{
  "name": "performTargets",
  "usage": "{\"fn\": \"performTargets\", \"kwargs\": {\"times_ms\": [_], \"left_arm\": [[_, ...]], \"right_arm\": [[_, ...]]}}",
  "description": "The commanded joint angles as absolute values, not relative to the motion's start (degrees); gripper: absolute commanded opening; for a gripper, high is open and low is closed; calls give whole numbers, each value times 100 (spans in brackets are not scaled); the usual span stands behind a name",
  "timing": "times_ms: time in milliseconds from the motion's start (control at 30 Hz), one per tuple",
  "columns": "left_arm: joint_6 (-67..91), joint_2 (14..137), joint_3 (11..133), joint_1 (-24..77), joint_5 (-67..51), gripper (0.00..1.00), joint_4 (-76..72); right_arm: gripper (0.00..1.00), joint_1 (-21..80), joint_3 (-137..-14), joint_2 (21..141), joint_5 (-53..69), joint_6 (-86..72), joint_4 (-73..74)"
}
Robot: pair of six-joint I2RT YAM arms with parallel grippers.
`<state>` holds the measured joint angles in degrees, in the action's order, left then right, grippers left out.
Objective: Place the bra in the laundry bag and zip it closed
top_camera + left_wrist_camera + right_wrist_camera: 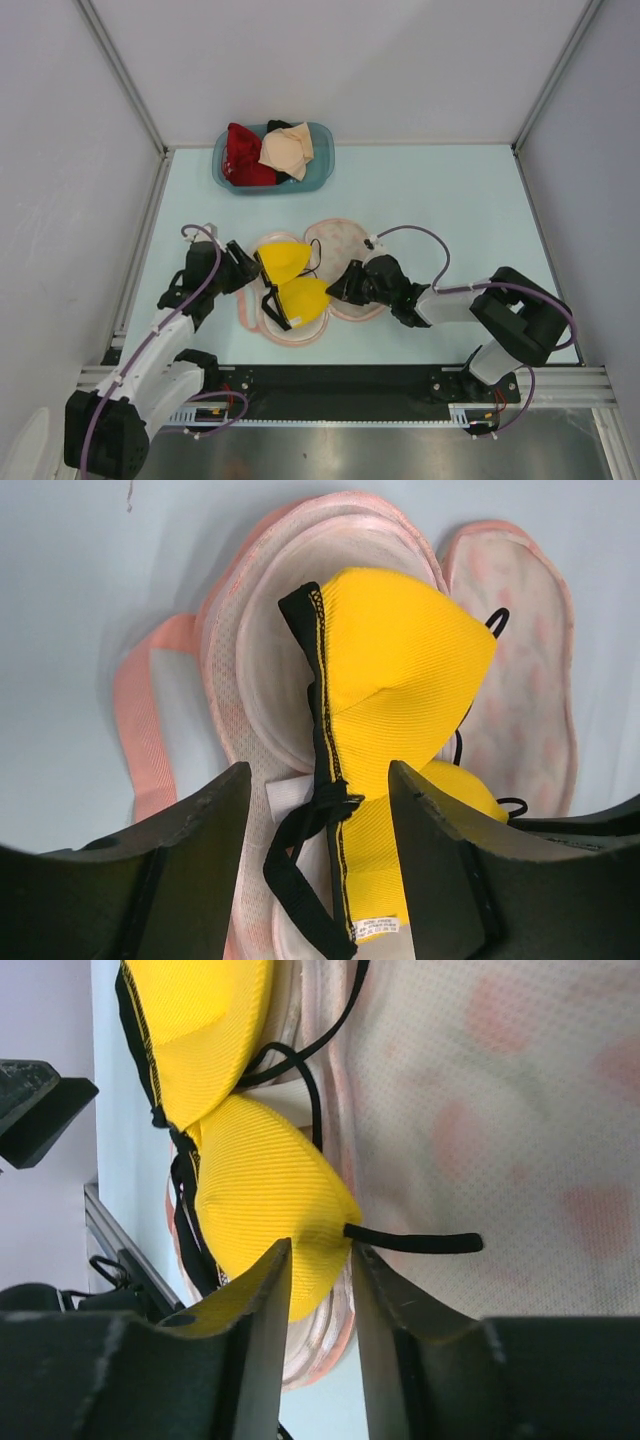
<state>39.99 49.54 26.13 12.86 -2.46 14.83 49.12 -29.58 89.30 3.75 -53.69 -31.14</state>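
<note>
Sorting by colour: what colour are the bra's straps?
The straps are black; right wrist view shows best.

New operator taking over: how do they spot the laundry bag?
On the pale blue table, skip the blue basket at the far edge and look nearer the middle. The laundry bag lies open there under the yellow bra: the only pale pink mesh shell with reddish print.

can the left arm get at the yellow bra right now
Probably yes: the left arm has its jaws open with the black edge of the bra between them, nothing blocking; it lies on the open laundry bag.
</note>
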Motion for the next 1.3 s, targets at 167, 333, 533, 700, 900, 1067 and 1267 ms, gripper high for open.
{"fn": "performTargets", "kwargs": {"times_ms": [167, 333, 533, 700, 900, 1067, 1267], "left_arm": [[3894, 4701, 2899, 1318, -745, 58, 1740], [3639, 4896, 3102, 1844, -740, 57, 1704], [3928, 4414, 3147, 2803, -27, 58, 1872], [4139, 4026, 3067, 3260, 132, 58, 1969], [4254, 4008, 3050, 3506, 53, 59, 2013], [4166, 4043, 3111, 3542, -86, 59, 2057], [4122, 3894, 3102, 3551, 122, 60, 2223]], "right_arm": [[58, 4904, -2979, 8351, 923, -5274, -2629], [77, 4913, -2918, 7341, 739, -4958, -1288], [86, 4606, -3111, 5707, -1088, -4203, 1094], [83, 3738, -2971, 5054, -1793, -3780, 1837], [70, 2664, -2199, 5071, -634, -3525, 619], [70, 2505, -1846, 5799, -229, -3428, -420], [65, 2522, -1828, 6494, -53, -3287, -1318]]}}
